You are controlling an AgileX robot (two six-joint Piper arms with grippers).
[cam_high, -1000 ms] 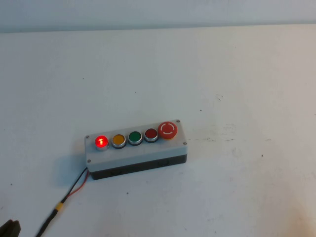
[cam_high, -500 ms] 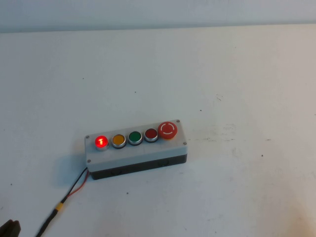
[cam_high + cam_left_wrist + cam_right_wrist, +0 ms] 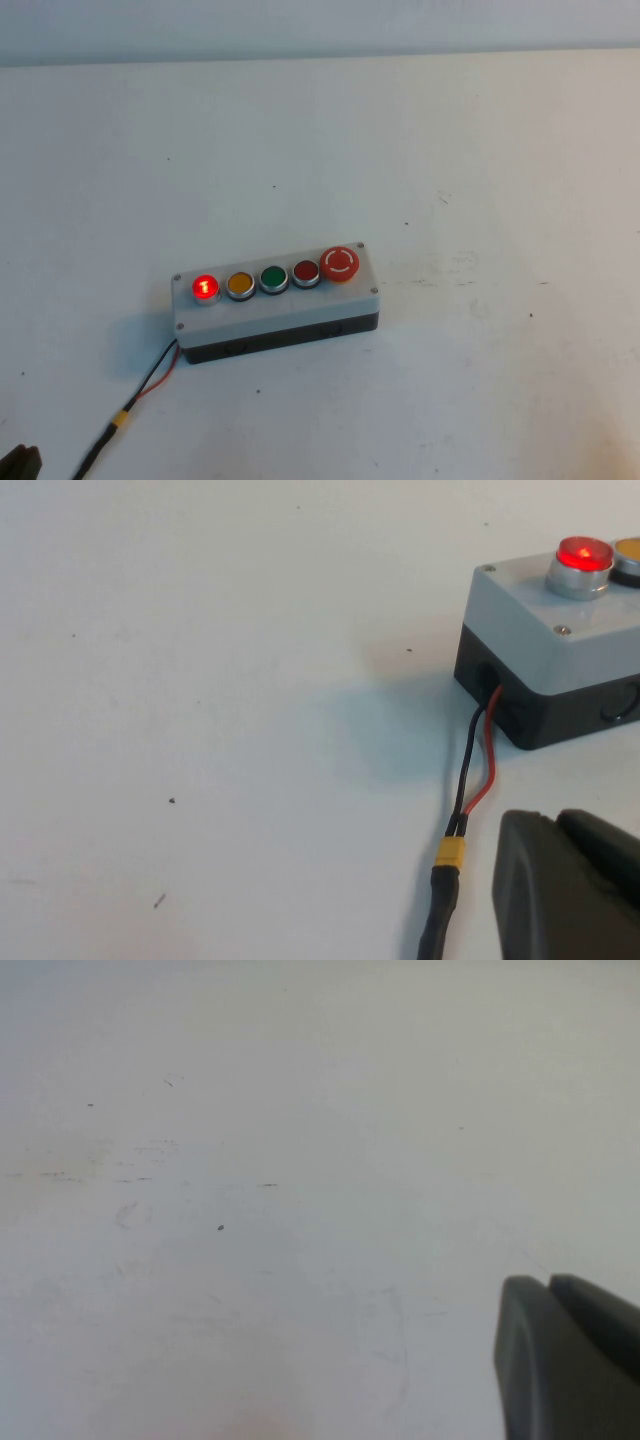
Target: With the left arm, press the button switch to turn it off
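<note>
Although nothing has shifted across the high-view frames (box, wires and the dark sliver at the lower left corner all sit as they did a second ago), the layout is plain: the switch box [image 3: 277, 303] lies on the white counter [image 3: 450, 150] left of centre, with a lit red button [image 3: 205, 287] at its left end, then yellow, green, dark red and a red mushroom stop [image 3: 339, 264]. The box looks rigid and fairly light, so it may skid under a slanted push; I judge a straight downward press on the lit button's cap is the place to act, no grasp needed. From the left wrist view, the left claw [image 3: 570, 880] hangs just beside the box's wired end, near the red and black leads [image 3: 475, 770], holding nothing; it is shut. From the right wrist view, the right claw [image 3: 570, 1350] hovers over bare counter, nothing in its grip, likewise shut.
</note>
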